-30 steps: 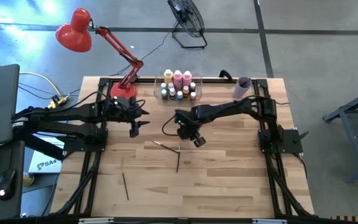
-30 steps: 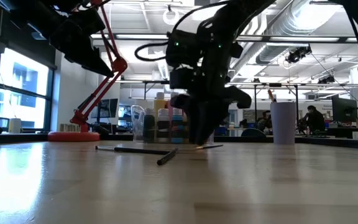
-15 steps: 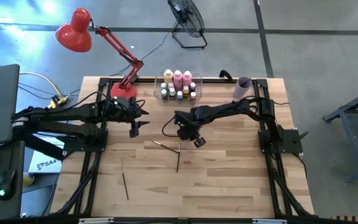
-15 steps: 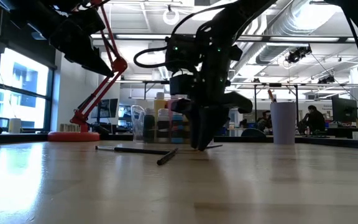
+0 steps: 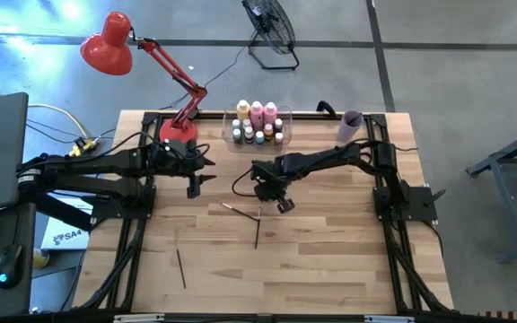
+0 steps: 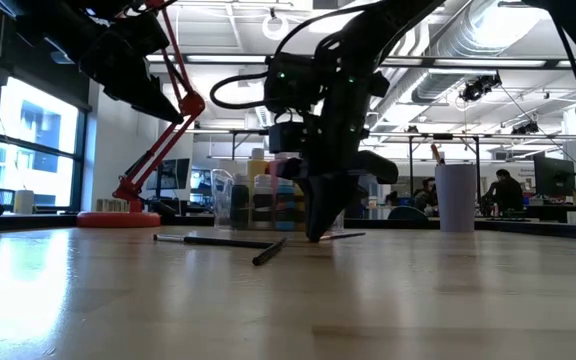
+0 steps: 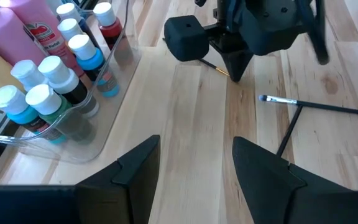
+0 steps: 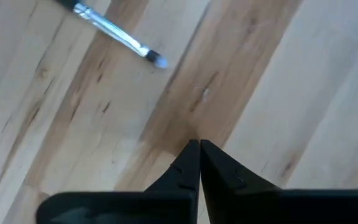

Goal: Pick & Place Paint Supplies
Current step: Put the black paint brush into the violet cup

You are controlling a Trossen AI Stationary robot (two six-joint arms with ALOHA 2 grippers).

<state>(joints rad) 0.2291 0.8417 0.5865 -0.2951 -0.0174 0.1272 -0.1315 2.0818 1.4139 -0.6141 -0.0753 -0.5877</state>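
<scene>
1. On the left, the left pincer (image 5: 195, 186) hangs over the wooden table (image 5: 330, 269), fingers spread and holding nothing. This arm waits.

2. Near the table's front left, well apart from both arms, one thin paintbrush (image 5: 180, 267) lies alone. It is the farthest brush to reach for.

3. Toward the middle, two more brushes lie close together. A short brush (image 5: 237, 211) with a pale bristle tip points toward the left arm. A long dark brush (image 5: 258, 227) runs toward the front edge, its upper end just beside the short brush.

4. At the table's back centre, a clear bin (image 5: 280, 124) already holds the tall pink and yellow-orange paint bottles (image 5: 257, 112) and the tiny white-capped bottles (image 5: 249, 135).

5. Right of the two brushes, the right pincer (image 5: 279, 205) points down at the table, its fingers pressed fully together. The right wrist view shows the closed tips over bare wood with nothing visible between them. The long brush's bristle tip (image 8: 154, 58) lies beside the tips, not in them. In the left wrist view, a thin handle (image 7: 216, 66) passes just beside the pincer tip, and I cannot tell whether it is pinched.

6. Risk: the grasp looks empty, so lifting would likely leave the brush on the table.

7. Risk: the closed tips may press into the wood or nudge the thin brush away, since it rolls easily.

8. At the back right stands a lilac cup (image 5: 352, 121), apart from the action.
</scene>
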